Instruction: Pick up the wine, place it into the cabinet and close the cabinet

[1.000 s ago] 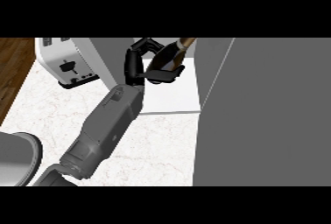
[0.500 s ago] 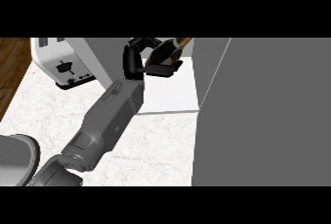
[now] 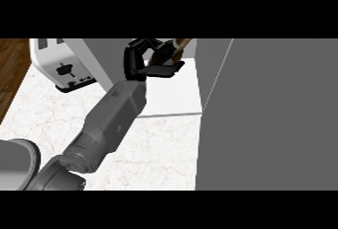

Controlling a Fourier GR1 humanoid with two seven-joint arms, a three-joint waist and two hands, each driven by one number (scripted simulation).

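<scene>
Raised higher: dark brown wine (image 3: 167,50).

A toaster (image 3: 66,67) stands at the far left of the counter (image 3: 158,147). To its right, the left hand (image 3: 148,62) holds the wine bottle (image 3: 168,51) at the far edge. The cabinet door (image 3: 271,116) fills the right side.

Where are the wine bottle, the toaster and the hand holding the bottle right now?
wine bottle (image 3: 168,50): head view, on its brown body above the fingers.
toaster (image 3: 63,67): head view, on its white side by the lever.
left hand (image 3: 142,62): head view, on its palm.
</scene>
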